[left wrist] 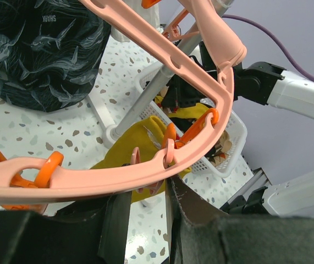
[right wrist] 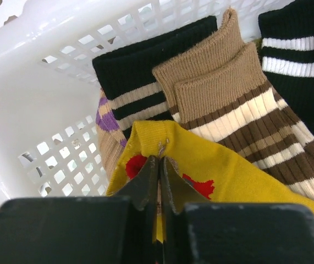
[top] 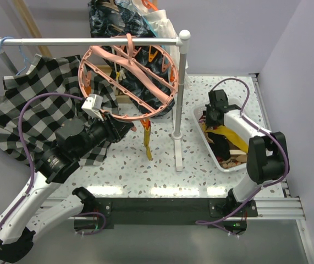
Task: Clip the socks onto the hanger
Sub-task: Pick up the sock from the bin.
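Note:
The salmon-pink round hanger (top: 137, 72) hangs tilted from the white rail. My left gripper (top: 126, 124) is shut on a pink clip at its lower rim. In the left wrist view the rim (left wrist: 91, 179) crosses in front of the fingers of that gripper (left wrist: 146, 192). A mustard yellow sock (top: 146, 140) dangles from one clip (left wrist: 170, 135). My right gripper (top: 210, 117) is down in the white basket. Its jaws (right wrist: 159, 162) are shut on a fold of a yellow sock with red marks (right wrist: 244, 170). Under it lie brown socks with cream stripes (right wrist: 244, 104) and black striped socks (right wrist: 129, 82).
The white basket (top: 198, 114) stands at the right, its wall (right wrist: 36, 110) close beside the gripper. The rail (top: 91, 40) and its post (top: 178, 99) stand mid-table. A black-and-white checkered shirt (top: 41, 104) hangs left on a blue hanger (top: 22, 58). A dark bag (top: 113, 22) sits behind.

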Tool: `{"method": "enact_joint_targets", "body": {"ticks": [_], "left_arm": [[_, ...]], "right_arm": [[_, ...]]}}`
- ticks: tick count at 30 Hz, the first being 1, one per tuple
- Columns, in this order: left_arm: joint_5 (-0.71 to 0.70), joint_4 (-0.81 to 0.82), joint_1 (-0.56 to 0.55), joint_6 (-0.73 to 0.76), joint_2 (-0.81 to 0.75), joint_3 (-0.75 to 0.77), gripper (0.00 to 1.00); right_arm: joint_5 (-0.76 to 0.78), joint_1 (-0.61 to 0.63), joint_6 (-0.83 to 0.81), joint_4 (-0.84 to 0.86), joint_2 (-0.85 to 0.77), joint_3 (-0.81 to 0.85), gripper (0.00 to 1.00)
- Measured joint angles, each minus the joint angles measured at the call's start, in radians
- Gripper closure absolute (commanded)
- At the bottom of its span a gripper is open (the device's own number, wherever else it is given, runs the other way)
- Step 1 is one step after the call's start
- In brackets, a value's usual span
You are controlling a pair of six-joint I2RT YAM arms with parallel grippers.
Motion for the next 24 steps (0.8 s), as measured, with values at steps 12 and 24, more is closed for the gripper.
{"method": "enact_joint_targets", "body": {"ticks": [12, 24], "left_arm": [[0.000, 0.000, 0.000, 0.000, 0.000, 0.000, 1.00], [0.000, 0.000, 0.000, 0.000, 0.002, 0.000, 1.00]], "right_arm": [[-0.020, -0.014, -0.015, -0.006, -0.071, 0.000, 1.00], [-0.218, -0.016, -0.035, 0.103, -0.378, -0.064, 1.00]]}}
